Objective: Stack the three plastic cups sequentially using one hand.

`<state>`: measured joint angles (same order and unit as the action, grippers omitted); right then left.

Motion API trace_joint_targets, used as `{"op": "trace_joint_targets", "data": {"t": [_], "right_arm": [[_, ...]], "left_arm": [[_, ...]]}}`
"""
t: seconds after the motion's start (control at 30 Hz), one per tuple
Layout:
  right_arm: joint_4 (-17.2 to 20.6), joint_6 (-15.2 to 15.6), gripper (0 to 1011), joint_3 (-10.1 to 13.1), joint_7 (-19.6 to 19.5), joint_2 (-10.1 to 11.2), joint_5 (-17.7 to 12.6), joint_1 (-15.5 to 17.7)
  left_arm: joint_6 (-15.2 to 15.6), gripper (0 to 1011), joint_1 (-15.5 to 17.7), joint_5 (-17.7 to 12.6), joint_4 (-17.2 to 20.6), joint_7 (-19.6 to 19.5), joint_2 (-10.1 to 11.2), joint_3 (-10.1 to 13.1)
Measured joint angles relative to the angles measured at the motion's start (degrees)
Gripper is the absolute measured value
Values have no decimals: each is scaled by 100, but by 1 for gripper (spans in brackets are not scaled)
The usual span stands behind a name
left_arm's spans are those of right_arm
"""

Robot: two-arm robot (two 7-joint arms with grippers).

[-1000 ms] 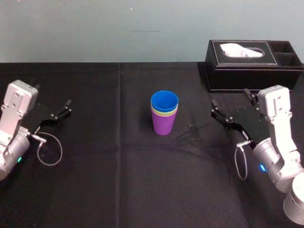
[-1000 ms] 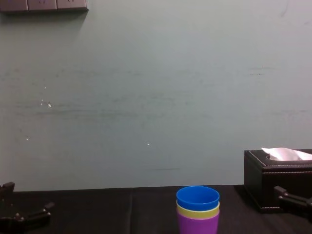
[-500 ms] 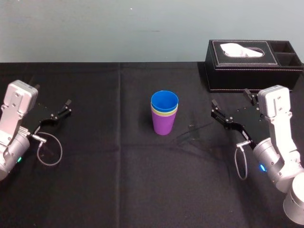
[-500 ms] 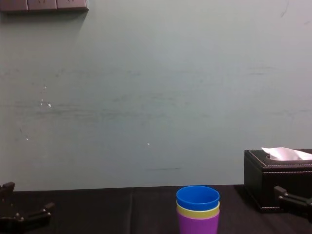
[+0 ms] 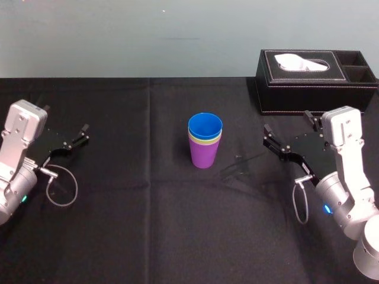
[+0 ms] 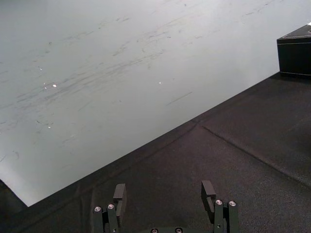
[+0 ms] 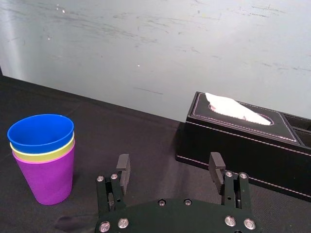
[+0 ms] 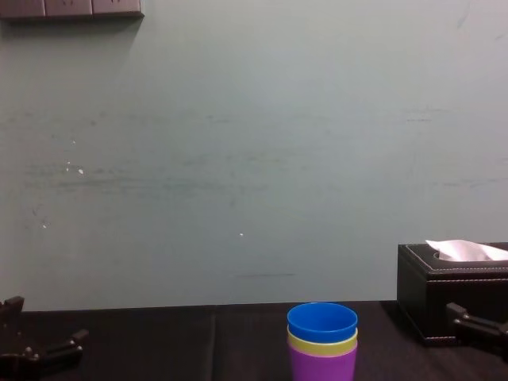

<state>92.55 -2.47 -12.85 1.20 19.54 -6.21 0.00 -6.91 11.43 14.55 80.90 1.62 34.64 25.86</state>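
Three plastic cups (image 7: 43,155) — nested purple, yellow-green, blue uppermost — upright on desk (image 5: 148,207), well apart from right claw (image 7: 169,162), to its left. Right claw spread, empty; left claw (image 6: 164,187) likewise, idle. Judged light, smooth, slippery — grip mid-wall, gently.

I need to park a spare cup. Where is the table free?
Bare cloth spans between the open left hand and the cup stack, and the near strip in front of the stack. Crowded: the right side, where the open right hand sits close before the tissue box.
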Motion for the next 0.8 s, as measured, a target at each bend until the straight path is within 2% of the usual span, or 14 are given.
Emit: {"op": "trace_joint_targets", "data": {"t": [0.8], "right_arm": [[-1,0,1004,0,1,0,0,0]], "left_arm": [[0,1011,0,0,0,0,0,0]]}}
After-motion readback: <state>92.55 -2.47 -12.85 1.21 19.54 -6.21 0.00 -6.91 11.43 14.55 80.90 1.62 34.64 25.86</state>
